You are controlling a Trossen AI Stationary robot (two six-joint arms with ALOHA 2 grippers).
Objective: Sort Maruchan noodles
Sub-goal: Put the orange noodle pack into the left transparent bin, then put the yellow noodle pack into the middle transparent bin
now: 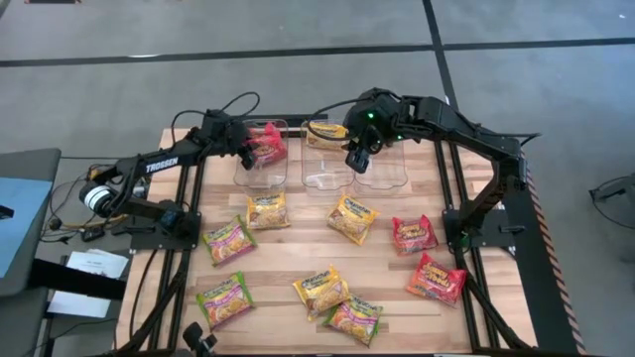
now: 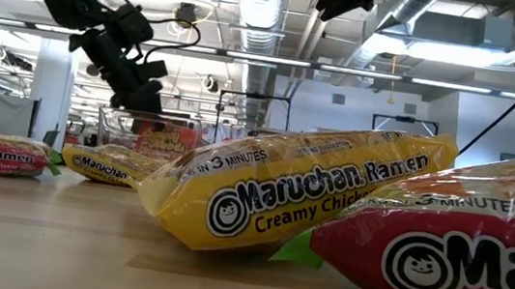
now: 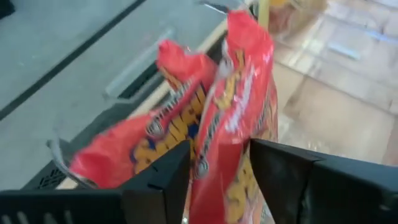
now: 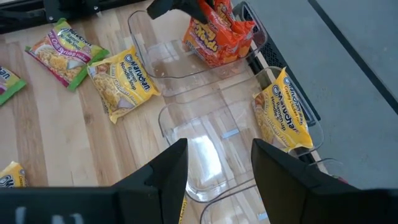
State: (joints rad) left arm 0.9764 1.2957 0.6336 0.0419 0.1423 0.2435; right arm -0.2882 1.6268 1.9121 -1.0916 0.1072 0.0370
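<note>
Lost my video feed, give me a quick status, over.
Left gripper over left bin, fingers either side of red packet. Right gripper open, empty, above middle bin. Nothing in the way.

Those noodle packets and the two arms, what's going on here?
The robot is sorting ramen packets into clear bins at the table's far edge. The left gripper is over the left bin, a red packet between its open fingers, standing in the bin. The right gripper hovers open and empty above the middle bin, where a yellow packet lies. Eight more packets wait on the table.
</note>
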